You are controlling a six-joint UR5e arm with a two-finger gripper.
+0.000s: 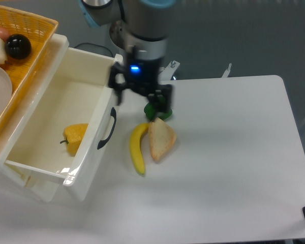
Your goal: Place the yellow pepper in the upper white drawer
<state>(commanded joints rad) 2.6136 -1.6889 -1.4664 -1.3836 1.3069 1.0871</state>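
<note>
Now we see our gripper (141, 98) hanging above the bench (229, 168), just past the front wall of the upper white drawer (43, 114), with its two dark fingers (165, 104) spread apart and nothing between them. Well to the gripper's left, the yellow pepper (75, 137) lies inside the open drawer, close to the front wall and behind the black curved handle (109, 128), apart from us and touched by nothing. Directly under the gripper's right finger sits the green pepper (150, 110), mostly hidden by that finger, so we cannot tell whether the two touch. Just below the gripper on the bench lie a long banana (137, 149) and a wedge of bread (160, 140), side by side and close together only at their upper ends. Far to the gripper's left, beyond the drawer, a yellow wicker basket (33, 30) sits at the frame's edge and holds a black ball (18, 46) along with a few pale items we cannot identify. Behind the gripper stands the arm's grey base (142, 61).
</note>
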